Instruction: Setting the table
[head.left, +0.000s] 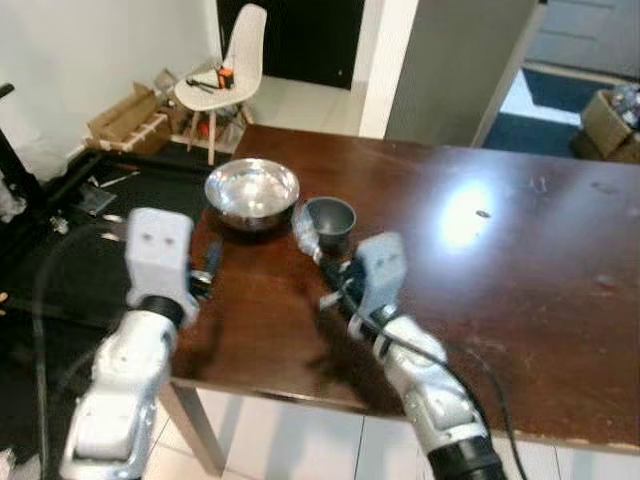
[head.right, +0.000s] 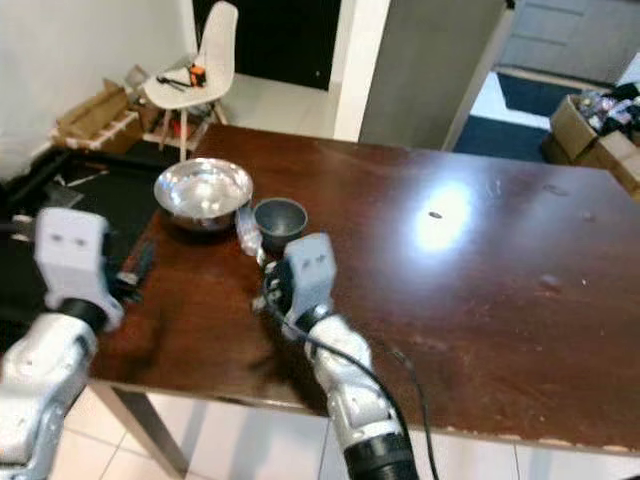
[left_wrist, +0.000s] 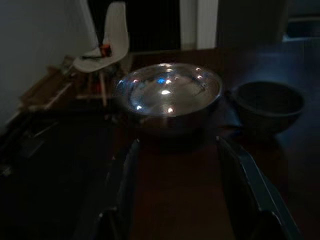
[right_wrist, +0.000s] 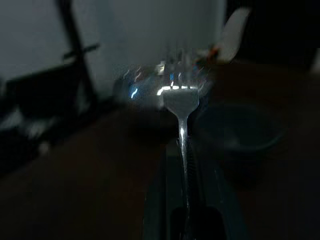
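Fork (right_wrist: 181, 107) in hand is the thing to lay down: the right pincer (head.left: 330, 262) is clenched on its handle, tines forward, hovering over the worktop (head.left: 520, 290) left of its centre, just short of the small dark bowl (head.left: 330, 222). That bowl stands just beside the steel bowl (head.left: 252, 192), which sits close to the worktop's left edge. The left pincer (left_wrist: 180, 165) hovers by that edge with its fingers (left_wrist: 125, 172) spread and empty, pointed at the steel bowl. To do this step well, I would judge that the fork should come down flat on bare wood beside the dark bowl, handle toward the front edge, lowered until it touches before letting go, so it neither clatters nor knocks either bowl. Steering the tines clear of the dark bowl's rim seems the main care.
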